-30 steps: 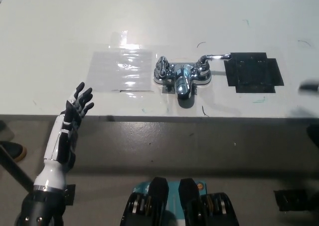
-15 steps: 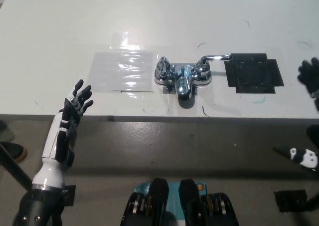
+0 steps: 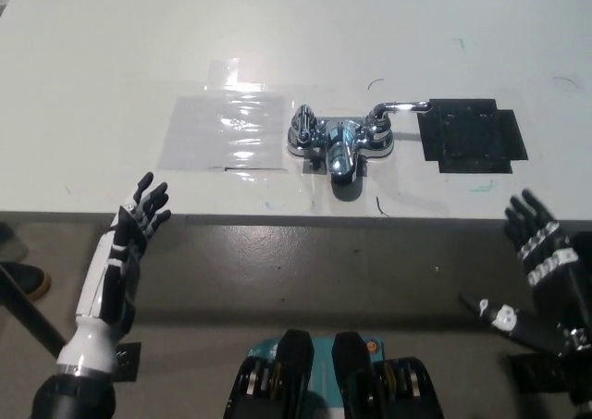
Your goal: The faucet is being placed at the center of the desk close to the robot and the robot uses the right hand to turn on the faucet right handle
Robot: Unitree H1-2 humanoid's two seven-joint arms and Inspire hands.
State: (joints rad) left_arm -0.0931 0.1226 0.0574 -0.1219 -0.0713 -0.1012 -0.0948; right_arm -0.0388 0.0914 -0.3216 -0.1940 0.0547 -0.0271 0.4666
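The chrome faucet [image 3: 339,141] is seated on the white tabletop [image 3: 111,58], about midway between the left and right edges and near the front edge. Its spout [image 3: 341,163] is directed toward the front edge. The right handle [image 3: 400,107] is a slim lever that extends from the faucet base toward the right edge, and its tip lies just beside the black tape patch [image 3: 472,134]. The left handle [image 3: 302,122] is seen as a rounded chrome knob on the opposite end of the base. A clear plastic sheet [image 3: 227,132] is laid flat on the tabletop just beside the faucet, on the side of the left edge. The black right hand [image 3: 546,269] is positioned in front of the front edge, toward the front right corner, with only its fingertips [image 3: 524,204] reaching the line of that edge. The hand is spread wide and nothing is held in it. It is well apart from the right handle, and no part of the faucet is touched. The white left hand [image 3: 129,229] is positioned at the front edge toward the front left corner, with its fingertips [image 3: 148,191] over the edge. It is likewise spread wide and nothing is held in it.
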